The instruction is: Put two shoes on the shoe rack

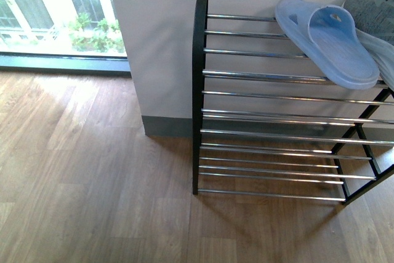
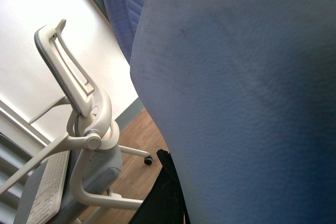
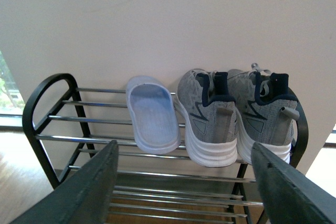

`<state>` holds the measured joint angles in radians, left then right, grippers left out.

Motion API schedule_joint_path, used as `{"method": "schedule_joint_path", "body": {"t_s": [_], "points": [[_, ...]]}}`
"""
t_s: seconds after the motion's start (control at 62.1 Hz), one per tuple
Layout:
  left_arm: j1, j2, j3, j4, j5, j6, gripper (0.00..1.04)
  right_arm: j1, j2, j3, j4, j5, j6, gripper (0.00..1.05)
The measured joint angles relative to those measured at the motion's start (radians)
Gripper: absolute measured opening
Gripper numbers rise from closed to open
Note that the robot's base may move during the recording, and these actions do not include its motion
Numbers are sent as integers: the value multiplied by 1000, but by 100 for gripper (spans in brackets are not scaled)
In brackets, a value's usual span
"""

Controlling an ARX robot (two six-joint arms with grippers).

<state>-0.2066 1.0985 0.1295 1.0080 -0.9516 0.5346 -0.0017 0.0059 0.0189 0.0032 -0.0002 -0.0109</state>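
The shoe rack (image 1: 198, 90) stands against a white wall. On its top tier lie a pale blue slide (image 1: 326, 41) and, at the right edge, a grey sneaker (image 1: 372, 4). The right wrist view shows the rack (image 3: 79, 139) with that slide (image 3: 152, 114) beside two grey sneakers (image 3: 207, 119) (image 3: 265, 116), heels outward. My right gripper (image 3: 189, 192) is open in front of the rack, short of the lower tiers, with nothing between its fingers. In the left wrist view my left gripper (image 2: 173, 182) is shut on a second pale blue slide (image 2: 241, 93), which fills most of that view. Neither arm appears in the front view.
Wooden floor (image 1: 92, 183) spreads left of and in front of the rack. A window (image 1: 55, 10) reaches the floor at the far left. A white office chair (image 2: 79, 124) on castors stands behind the held slide. The rack's lower chrome tiers (image 1: 271, 152) hold nothing.
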Motion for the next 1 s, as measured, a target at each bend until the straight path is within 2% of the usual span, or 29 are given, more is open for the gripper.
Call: {"method": "schedule_joint_path", "body": {"t_s": [0.064,0.258,0.29,0.338,0.387,0.419,0.467,0.516,0.564,0.628,0.773,0.999], "points": [[0,0,0,0,0,0,2,0,0,0,0,0,1,97],[0,0,0,0,1,-1,2,0,0,0,0,0,0,95],[0,-21,11,-68,31,-56,2,0,0,0,0,0,1,95],[-12,-74,51,-253,103,-137,2,0,0,0,0,0,1,95],[-49,-132,117,-466,179,-304,2,0,0,0,0,0,0,95],[-69,-144,145,-537,200,-352,2,0,0,0,0,-1,1,95],[-116,-152,216,-689,272,-519,2,0,0,0,0,0,0,95],[-150,-136,269,-766,317,-595,2,0,0,0,0,0,0,95],[-193,-72,359,-831,410,-684,2,0,0,0,0,0,0,95],[-224,23,470,-859,519,-718,2,0,0,0,0,0,0,95],[-241,202,668,-927,669,-731,2,0,0,0,0,0,1,95],[-277,498,974,-1081,785,-652,2,0,0,0,0,0,1,95]]}}
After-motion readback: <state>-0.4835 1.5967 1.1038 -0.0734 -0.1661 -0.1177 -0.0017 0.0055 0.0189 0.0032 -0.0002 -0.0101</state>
